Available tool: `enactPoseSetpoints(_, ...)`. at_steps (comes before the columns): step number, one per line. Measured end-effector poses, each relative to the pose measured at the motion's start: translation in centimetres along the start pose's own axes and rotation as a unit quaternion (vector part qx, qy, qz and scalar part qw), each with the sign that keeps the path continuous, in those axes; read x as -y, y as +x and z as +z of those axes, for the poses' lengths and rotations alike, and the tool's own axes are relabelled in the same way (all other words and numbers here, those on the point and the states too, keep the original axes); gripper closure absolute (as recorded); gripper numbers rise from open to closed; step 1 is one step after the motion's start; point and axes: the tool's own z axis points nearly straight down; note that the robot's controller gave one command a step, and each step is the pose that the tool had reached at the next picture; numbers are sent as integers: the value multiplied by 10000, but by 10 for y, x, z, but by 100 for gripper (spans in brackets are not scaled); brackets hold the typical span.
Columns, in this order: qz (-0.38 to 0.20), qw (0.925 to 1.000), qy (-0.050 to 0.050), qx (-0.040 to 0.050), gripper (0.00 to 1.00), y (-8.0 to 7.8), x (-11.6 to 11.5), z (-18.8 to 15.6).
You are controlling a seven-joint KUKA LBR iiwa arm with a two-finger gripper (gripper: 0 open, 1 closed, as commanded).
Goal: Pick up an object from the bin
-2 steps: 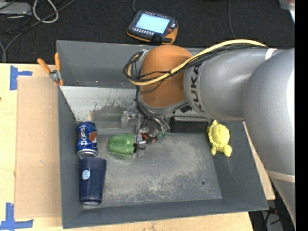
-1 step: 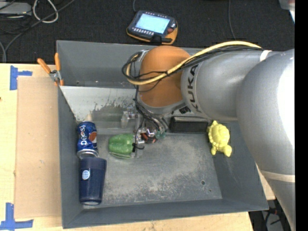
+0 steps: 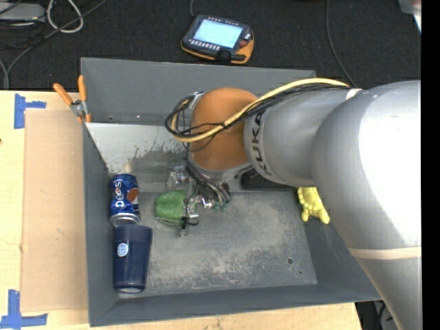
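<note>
"Reporting position: my end effector [image 3: 193, 210] is low over the floor of the grey bin [image 3: 206, 301], directly beneath my orange wrist cover [image 3: 216, 126]," I state.

"State of the end effector?" the inspector asks.

"I cannot tell whether it is spread or pressed together. The view from above does not settle it."

"Nearest item?"

"A soft-looking green lump [image 3: 168, 205]. It lies on the bin floor just beside the end effector, on the side away from my arm, and is touching it or very nearly so. I cannot confirm that it is gripped."

"Other items on that side?"

"Two, farther out from the end effector, near the bin wall. A blue Pepsi can [image 3: 124, 196] lies on its side. A dark blue cup [image 3: 131, 256] also lies on its side, end to end with the can and nearer the camera."

"And toward your arm?"

"One yellow item [image 3: 313, 206], well apart from the end effector and partly covered by my arm. I cannot tell what kind of thing it is."
</note>
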Motion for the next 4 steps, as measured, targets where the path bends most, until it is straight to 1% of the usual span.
enactPoseSetpoints(1,-209,9998,-2,22,100,-1,-14,-1)
enactPoseSetpoints(2,-205,9998,-3,22,100,-1,-14,-1)
enactPoseSetpoints(3,-199,9998,-4,7,100,0,-14,-18)
enactPoseSetpoints(4,-195,9998,-1,-17,100,2,-14,-66)
